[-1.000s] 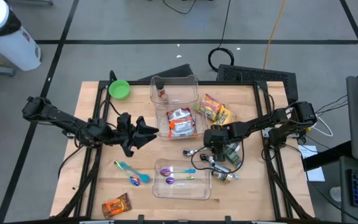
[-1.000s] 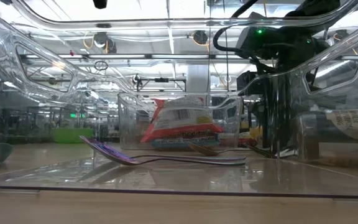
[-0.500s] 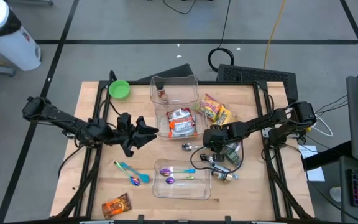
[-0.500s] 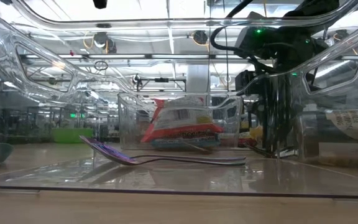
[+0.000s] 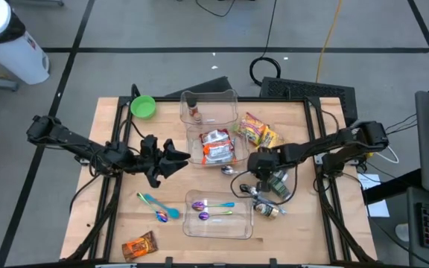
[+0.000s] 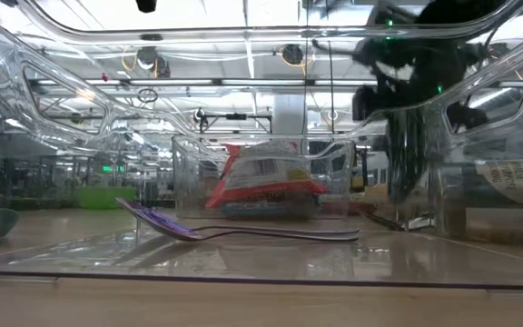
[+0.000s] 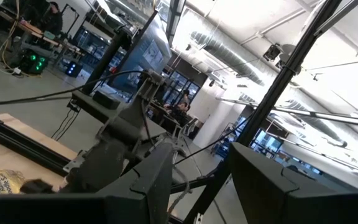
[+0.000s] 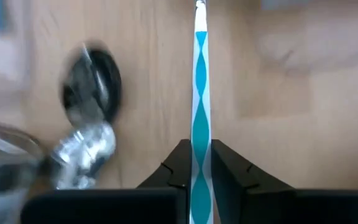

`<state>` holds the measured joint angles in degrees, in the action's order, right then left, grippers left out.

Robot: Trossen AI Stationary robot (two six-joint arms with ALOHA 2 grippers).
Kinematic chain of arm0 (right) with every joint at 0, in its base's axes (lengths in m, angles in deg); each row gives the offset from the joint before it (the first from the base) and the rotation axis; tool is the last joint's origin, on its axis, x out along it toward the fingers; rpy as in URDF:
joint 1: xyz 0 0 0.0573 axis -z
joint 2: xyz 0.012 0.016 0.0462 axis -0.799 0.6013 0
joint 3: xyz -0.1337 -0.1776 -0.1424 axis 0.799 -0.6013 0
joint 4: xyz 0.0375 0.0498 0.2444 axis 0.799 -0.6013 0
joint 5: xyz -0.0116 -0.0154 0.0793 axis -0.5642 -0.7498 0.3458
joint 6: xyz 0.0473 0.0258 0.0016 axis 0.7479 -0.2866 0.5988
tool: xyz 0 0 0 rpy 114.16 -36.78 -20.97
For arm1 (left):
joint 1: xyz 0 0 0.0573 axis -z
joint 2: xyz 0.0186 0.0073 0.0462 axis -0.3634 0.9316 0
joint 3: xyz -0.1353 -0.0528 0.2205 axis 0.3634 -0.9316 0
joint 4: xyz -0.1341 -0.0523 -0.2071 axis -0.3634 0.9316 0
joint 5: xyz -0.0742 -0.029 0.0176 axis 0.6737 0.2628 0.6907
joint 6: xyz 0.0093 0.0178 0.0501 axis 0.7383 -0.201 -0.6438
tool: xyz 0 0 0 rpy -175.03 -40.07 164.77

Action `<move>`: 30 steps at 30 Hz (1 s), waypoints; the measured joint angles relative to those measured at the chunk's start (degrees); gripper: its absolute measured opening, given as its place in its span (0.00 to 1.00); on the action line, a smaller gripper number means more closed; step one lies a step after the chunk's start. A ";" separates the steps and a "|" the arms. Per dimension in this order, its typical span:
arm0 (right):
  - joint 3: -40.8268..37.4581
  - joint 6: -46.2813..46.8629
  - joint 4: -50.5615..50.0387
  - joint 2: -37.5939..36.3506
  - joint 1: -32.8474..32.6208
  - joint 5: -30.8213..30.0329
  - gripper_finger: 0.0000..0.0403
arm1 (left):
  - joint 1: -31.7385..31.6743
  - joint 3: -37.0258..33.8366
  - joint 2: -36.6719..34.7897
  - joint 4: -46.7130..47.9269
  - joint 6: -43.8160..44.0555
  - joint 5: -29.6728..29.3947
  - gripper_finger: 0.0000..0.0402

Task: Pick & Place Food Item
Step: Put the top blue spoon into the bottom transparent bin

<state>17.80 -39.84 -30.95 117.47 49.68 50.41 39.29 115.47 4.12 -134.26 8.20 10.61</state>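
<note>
Tool on our right arm (image 8: 197, 165) is clamped on a teal-and-white striped spoon handle (image 8: 199, 93) above our table (image 5: 125, 216).

Even indoor light, with glare and blur in the close views.

From above, the wooden table (image 5: 199, 186) is evenly lit under soft overhead light, with only faint shadows beneath the arms. In the low view, ceiling lamps glare and reflect across the clear plastic box (image 6: 243, 136) walls, warping the room behind, and the dark arm on the right is smeared by motion. The right wrist view is blurred around the spoon (image 8: 92, 93); the left wrist view has bright ceiling lights against dark fingers.
</note>
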 joint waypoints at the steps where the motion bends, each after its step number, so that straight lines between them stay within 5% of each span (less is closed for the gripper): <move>1: 0.58 0.03 -1.57 -0.65 0.00 -0.01 0.06 | 0.00 0.00 0.00 -0.04 0.00 -0.01 0.41; 15: 8.21 1.43 -9.49 -8.91 -0.09 -4.20 0.06 | 0.00 -0.02 0.00 -0.02 0.00 0.00 0.41; 30: 23.78 -1.56 -9.21 -7.88 -5.18 -4.84 0.06 | 0.00 -0.02 0.00 -0.03 0.00 0.00 0.41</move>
<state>41.58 -41.40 -40.16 109.59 44.50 45.57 39.28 115.45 4.12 -134.28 8.20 10.61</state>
